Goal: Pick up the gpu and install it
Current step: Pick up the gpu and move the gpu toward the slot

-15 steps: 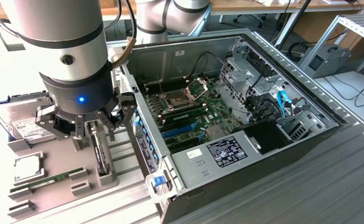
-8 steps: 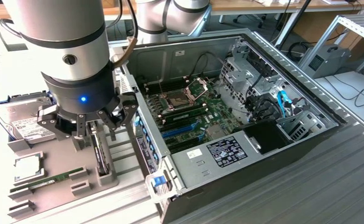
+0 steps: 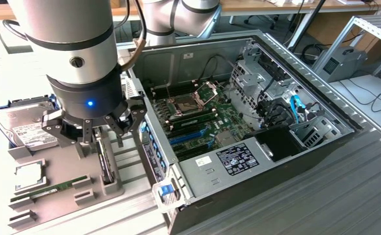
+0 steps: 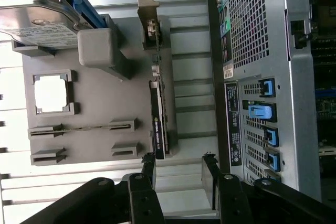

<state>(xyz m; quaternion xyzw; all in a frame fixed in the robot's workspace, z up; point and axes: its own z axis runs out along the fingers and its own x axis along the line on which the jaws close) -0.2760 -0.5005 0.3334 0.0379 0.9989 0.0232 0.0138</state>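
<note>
the gpu is not yet picked up: it is seen standing on edge in the grey holder, beside the open computer case. the gripper is held spread wide over it, with nothing grasped.

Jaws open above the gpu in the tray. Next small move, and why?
Probably a slight sideways nudge to centre over the card. The gripper hangs open above the gpu, which stands on edge in the grey tray, untouched. In the wrist view the card lines up near one jaw, not mid-gap, so a straight descent might clip it.
</note>
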